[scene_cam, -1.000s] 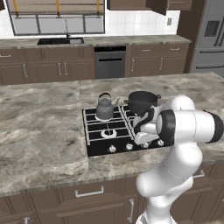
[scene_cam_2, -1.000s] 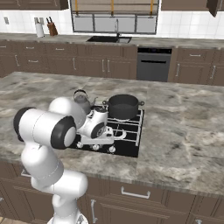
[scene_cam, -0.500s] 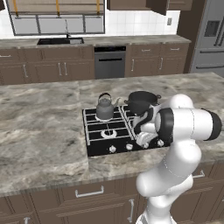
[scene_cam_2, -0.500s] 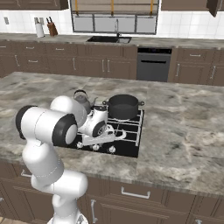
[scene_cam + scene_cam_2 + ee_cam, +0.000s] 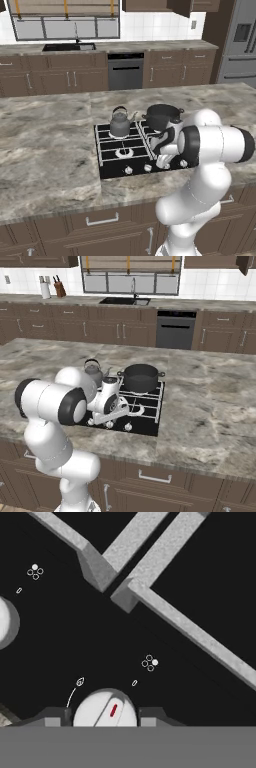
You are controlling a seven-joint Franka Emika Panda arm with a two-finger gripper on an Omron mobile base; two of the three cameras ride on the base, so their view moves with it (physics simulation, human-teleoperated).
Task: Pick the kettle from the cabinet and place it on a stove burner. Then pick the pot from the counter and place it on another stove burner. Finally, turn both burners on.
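Observation:
The grey kettle [image 5: 120,124] [image 5: 92,370] stands on the rear left burner of the black cooktop [image 5: 107,150] [image 5: 147,423]. On the rear right burner sits the wide dark pot [image 5: 161,116] [image 5: 141,377]. My gripper [image 5: 161,161] [image 5: 102,418] [image 5: 105,717] is down at the cooktop's front knob row, on its right part. In the hand view its fingertips [image 5: 52,718] close on either side of a round white knob [image 5: 105,709] with a red mark. Both front burners are bare.
The stove is set into a marbled counter [image 5: 45,150] with drawer fronts below. More knobs [image 5: 128,170] [image 5: 4,622] sit along the front row. Grey grate bars [image 5: 190,629] run beyond the knob. A far counter with sink and dark wall cabinets [image 5: 165,5] lies behind.
The hand has shifted slightly at the knob row. Kettle and pot have not moved.

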